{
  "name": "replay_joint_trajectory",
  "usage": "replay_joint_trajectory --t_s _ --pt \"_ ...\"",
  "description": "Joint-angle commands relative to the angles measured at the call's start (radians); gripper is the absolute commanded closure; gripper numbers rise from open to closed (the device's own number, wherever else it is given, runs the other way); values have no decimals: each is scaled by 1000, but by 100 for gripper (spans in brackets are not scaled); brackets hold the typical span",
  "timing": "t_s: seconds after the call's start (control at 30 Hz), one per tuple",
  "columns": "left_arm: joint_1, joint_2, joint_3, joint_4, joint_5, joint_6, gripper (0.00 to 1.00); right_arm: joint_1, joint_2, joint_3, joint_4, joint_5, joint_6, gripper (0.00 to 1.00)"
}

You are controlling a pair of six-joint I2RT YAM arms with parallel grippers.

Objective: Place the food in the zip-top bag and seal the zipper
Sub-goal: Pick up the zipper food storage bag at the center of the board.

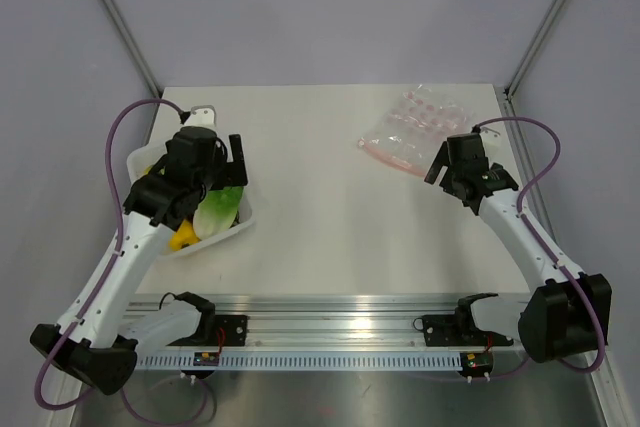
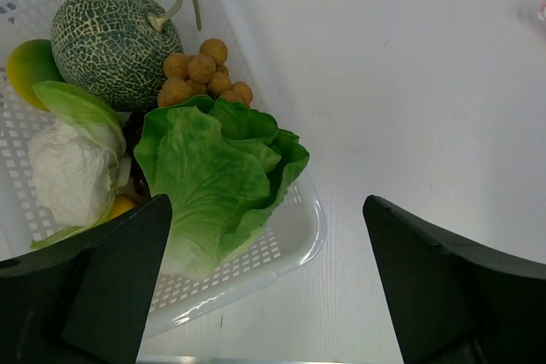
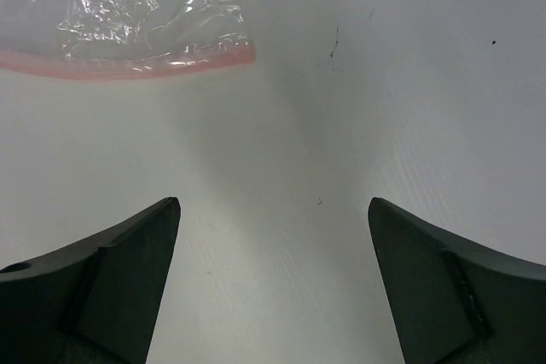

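My left hand (image 2: 266, 228) hangs spread over the lettuce (image 2: 213, 176) in the tray (image 2: 299, 240); right hand (image 3: 273, 210) spread, empty, near the zip-top bag (image 3: 128, 6).

Table (image 1: 330, 217) lies open between tray (image 2: 317, 229) and zip-top bag (image 1: 412, 127); lettuce (image 2: 217, 181) and melon (image 2: 111, 40) crowd the tray.

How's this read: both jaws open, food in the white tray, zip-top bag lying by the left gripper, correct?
No. The zip-top bag lies by the right gripper instead; the top view shows it. Both jaws are open and the food sits in the white tray.
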Motion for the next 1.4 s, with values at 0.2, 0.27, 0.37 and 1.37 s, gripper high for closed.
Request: replay_joint_trajectory --t_s 0.2,0.27,0.37,1.37 --pt "25 -2 -31 49 -75 -86 1 3 -4 -3 81 -102 -112 1" --pt "28 3 -20 43 -43 -95 1 17 -18 -20 118 -183 -166 1" --pt "31 27 0 28 17 -88 1 81 -18 6 172 -141 -230 1" --pt "31 -57 -109 124 170 -71 1 291 782 415 355 252 -844 28"
